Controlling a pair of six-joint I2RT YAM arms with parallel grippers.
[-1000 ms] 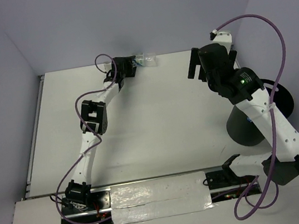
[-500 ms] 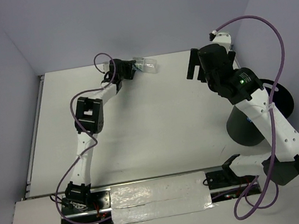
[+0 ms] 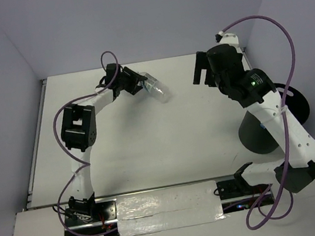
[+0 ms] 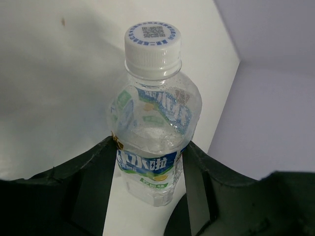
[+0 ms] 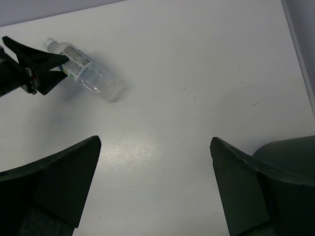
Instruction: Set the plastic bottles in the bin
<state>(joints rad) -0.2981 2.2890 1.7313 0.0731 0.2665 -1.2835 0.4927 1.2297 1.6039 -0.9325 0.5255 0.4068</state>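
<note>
One plastic bottle (image 4: pixel 153 118), clear and crinkled with a white cap and a blue-green and white label, sits between my left gripper's (image 4: pixel 150 143) black fingers, which are shut on its upper body. From above, that bottle (image 3: pixel 158 90) sticks out to the right of the left gripper (image 3: pixel 141 86) at the table's back, its shadow on the table below. The right wrist view shows the bottle (image 5: pixel 93 76) at upper left. My right gripper (image 3: pixel 202 69) hovers open and empty at the back right. The black bin (image 3: pixel 254 134) stands at the right, partly hidden by the right arm.
The bin's round open mouth (image 3: pixel 301 102) sits behind the right arm by the right wall. The bin's rim (image 5: pixel 290 150) shows at the right wrist view's lower right. Walls close the table at the back and on both sides. A taped strip (image 3: pixel 168 208) runs between the arm bases.
The left gripper closed on the bottle and swung it from the back edge toward the near side. The left elbow moved left. The right arm barely shifted.
</note>
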